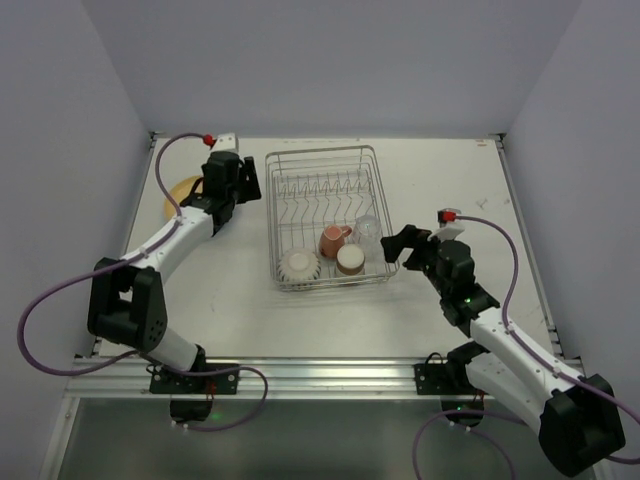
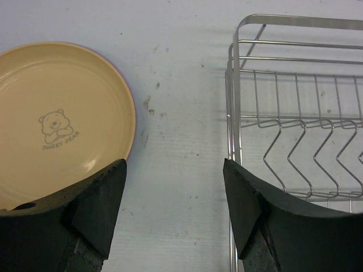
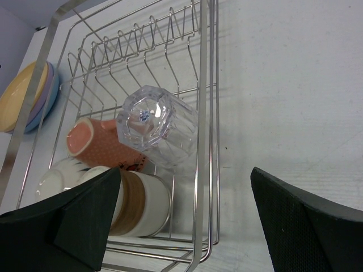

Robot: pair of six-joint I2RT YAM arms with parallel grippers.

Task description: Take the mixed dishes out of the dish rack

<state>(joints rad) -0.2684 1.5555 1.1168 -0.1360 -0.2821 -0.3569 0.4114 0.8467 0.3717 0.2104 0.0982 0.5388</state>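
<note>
My right fingers are standing wide at the bottom corners of the right wrist view, holding nothing. The left one is covering part of the brown-and-cream cup and the white bowl at the near end of the dish rack. Just beyond them the pink mug is touching the clear glass, whose thick base is facing me. Further off, at the upper left outside the rack, purple and blue plates are showing only as edges.

My left fingers are standing apart over bare surface, holding nothing. One is hiding the lower rim of the yellow plate, which the left frame edge is cutting off.
</note>
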